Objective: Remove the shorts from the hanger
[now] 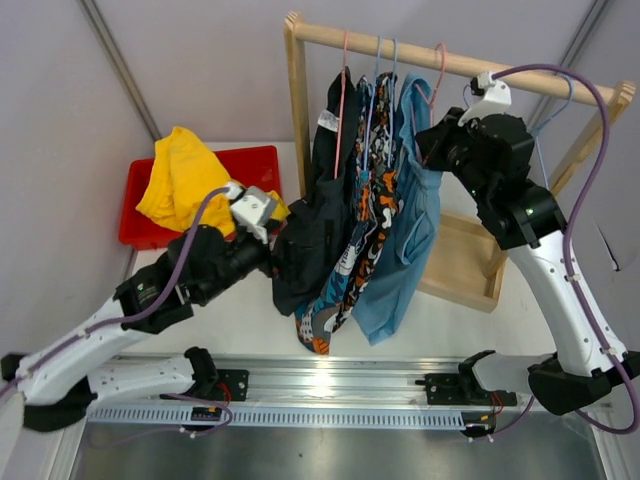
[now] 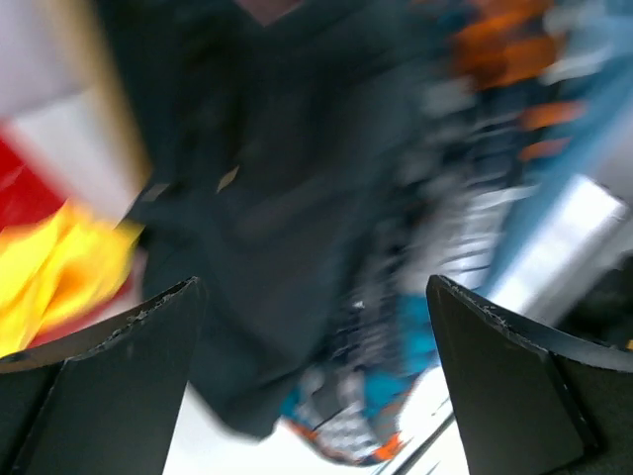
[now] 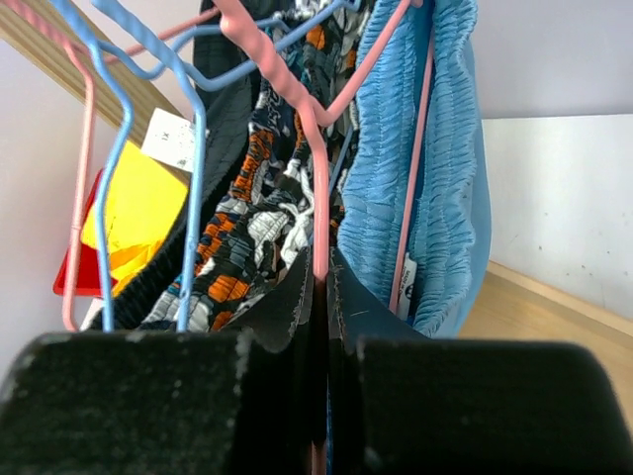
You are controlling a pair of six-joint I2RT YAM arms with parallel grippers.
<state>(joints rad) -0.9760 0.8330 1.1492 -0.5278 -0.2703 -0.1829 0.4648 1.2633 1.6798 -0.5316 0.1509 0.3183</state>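
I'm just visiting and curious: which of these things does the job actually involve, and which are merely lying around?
Part of the job:
- black shorts
- patterned shorts
- blue shorts
- pink hanger
- yellow shorts, already off

Just there:
- wooden rack
- red bin

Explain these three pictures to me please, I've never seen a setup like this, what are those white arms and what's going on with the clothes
Two robot arms are bolted at a table's near edge. The overhead picture looks down on both; the other two come from cameras on each wrist. Shorts hang on wire hangers from a wooden rack: black shorts, patterned shorts and blue shorts. Yellow shorts already lie in a red bin. The right gripper is shut on a pink hanger by the blue pair. The left gripper is wide open, holding nothing, pointed at the black pair.
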